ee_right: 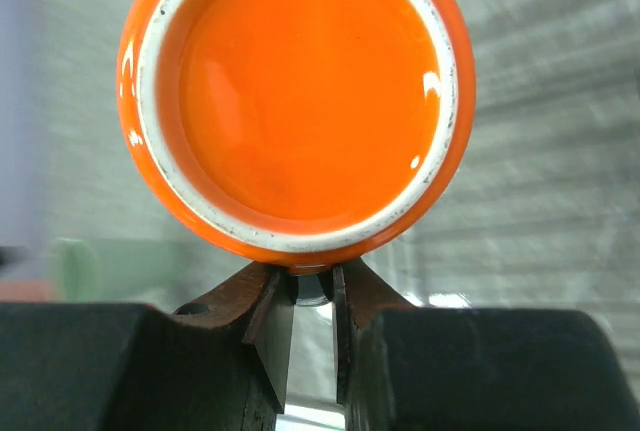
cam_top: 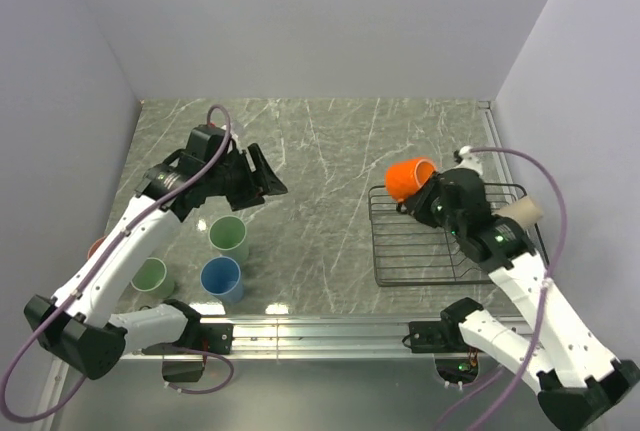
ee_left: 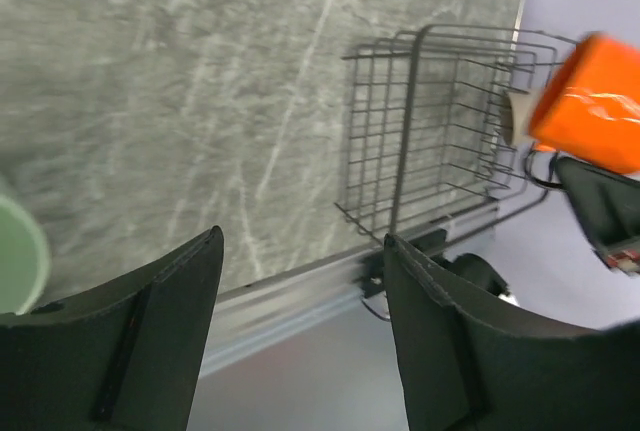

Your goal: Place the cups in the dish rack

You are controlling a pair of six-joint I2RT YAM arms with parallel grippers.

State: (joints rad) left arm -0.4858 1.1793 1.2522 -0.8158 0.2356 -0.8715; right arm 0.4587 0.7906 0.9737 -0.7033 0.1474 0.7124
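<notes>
Nearest, a round blue plastic tumbler [cam_top: 221,276] and a pale green tumbler [cam_top: 150,276] stand upright on the grey marbled tabletop [cam_top: 320,161]. A second pale green tumbler [cam_top: 228,236] stands just behind them; none is loaded yet. Beyond them the left gripper [ee_left: 302,246] hangs with its black fingers spread wide and nothing between them.

Across the table, the rectangular dark wire dish rack [cam_top: 379,243] holds one beige cup [cam_top: 522,213], lying on its side at the right end. The right gripper [ee_right: 314,289] pinches a thin part under the glossy bright orange mug [ee_right: 295,101], probably its handle. It carries the mug tipped sideways over the rack's far left corner.

To do this step well, bring the mug inward over open grid, well apart from the beige cup. Lower it until it rests on the wires, and only then part the fingers. A handle pinch may let the mug swing, so go slowly.
</notes>
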